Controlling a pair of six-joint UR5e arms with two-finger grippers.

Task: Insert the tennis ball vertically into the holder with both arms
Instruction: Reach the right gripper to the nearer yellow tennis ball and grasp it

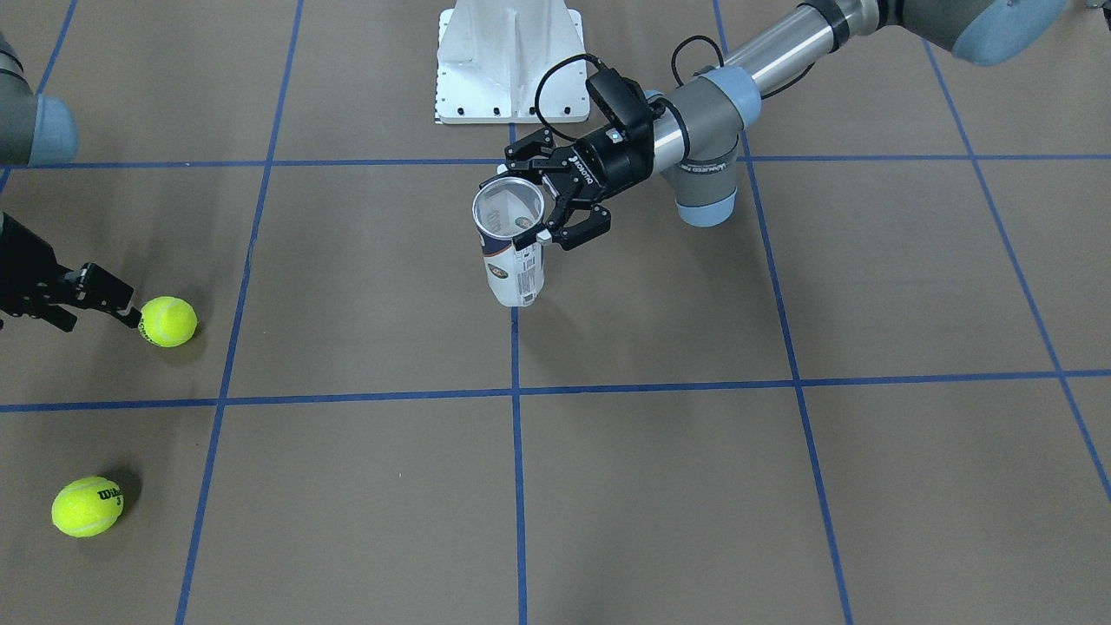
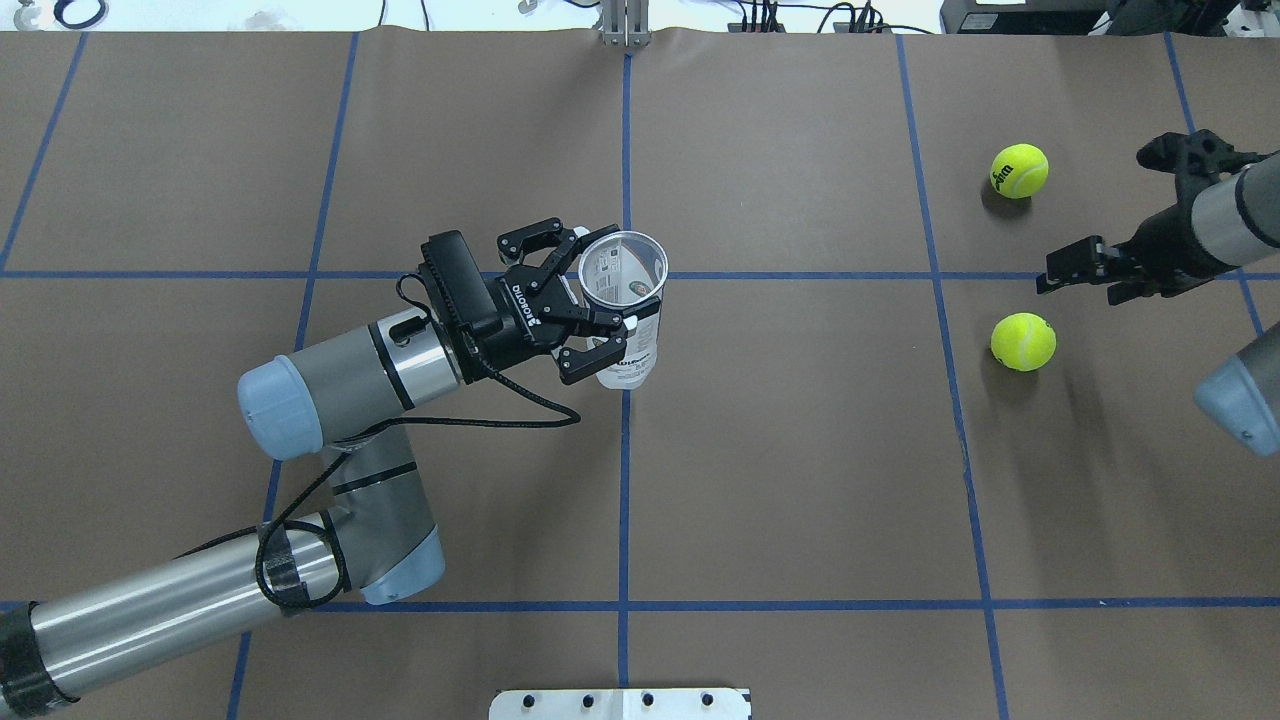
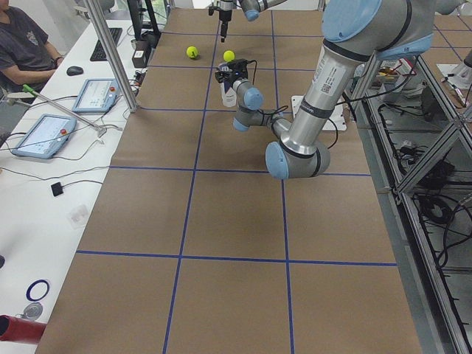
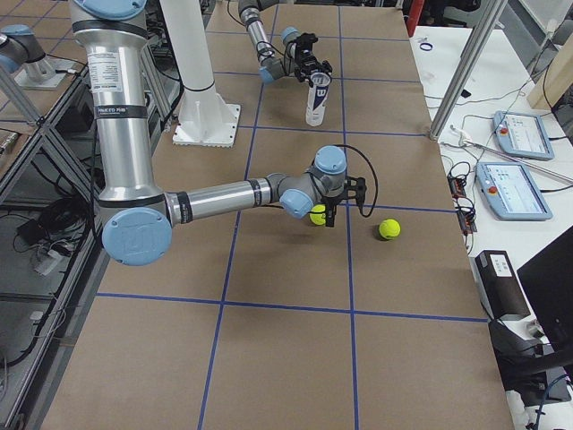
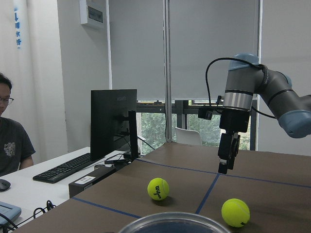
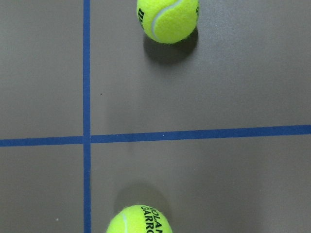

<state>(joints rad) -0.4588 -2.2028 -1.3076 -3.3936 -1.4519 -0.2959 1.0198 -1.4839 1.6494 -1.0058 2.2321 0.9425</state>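
Overhead looks right down into the holder (image 2: 635, 345): clear plastic tube, metal rim, upright mid-tabletop (image 2: 800, 480). The left arm (image 2: 340, 375) has its jaws clamped on it just under the rim. Off to the right, the right arm (image 2: 1230, 205) hangs with its jaws spread open by two fuzzy yellow balls, the near ball (image 2: 1022, 341) and the far ball (image 2: 1019, 170). The left wrist cam catches a person (image 5: 12, 141) beside a monitor (image 5: 114, 124). The right wrist cam reads "ROLAND GARROS" on one ball.
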